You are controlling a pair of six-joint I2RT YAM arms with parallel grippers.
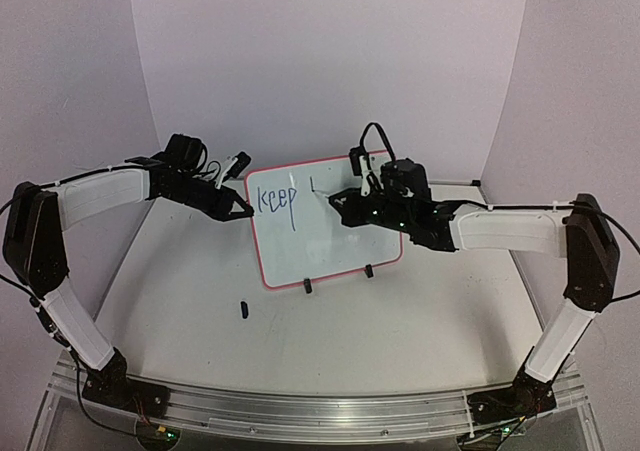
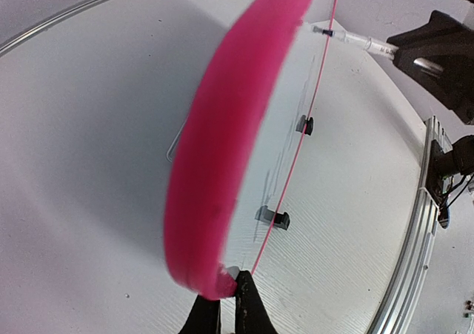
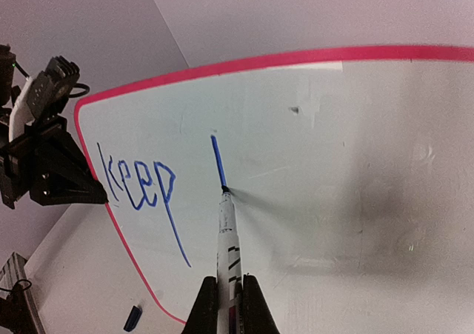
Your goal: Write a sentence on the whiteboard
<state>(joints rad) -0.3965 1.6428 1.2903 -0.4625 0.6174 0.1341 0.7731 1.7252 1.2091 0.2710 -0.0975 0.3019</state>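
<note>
The whiteboard [image 1: 330,241] stands upright on two black clip feet mid-table, white with a thin red border. On it the sentence [image 1: 277,199] reads "keep" in blue, with one fresh vertical blue stroke [image 3: 218,160] to its right. My right gripper [image 3: 229,293] is shut on a white marker [image 3: 227,238]; the marker tip touches the board at the bottom of that stroke. My left gripper [image 2: 227,293] is shut on the whiteboard's left edge [image 2: 215,178], which fills the left wrist view as a red blur. It shows in the top view [image 1: 243,212] at the board's left border.
The blue marker cap [image 1: 243,309] lies on the table in front of the board's left corner; it also shows in the right wrist view [image 3: 132,318]. The clip feet [image 1: 308,287] stand at the board's lower edge. A metal rail [image 1: 300,411] runs along the near table edge.
</note>
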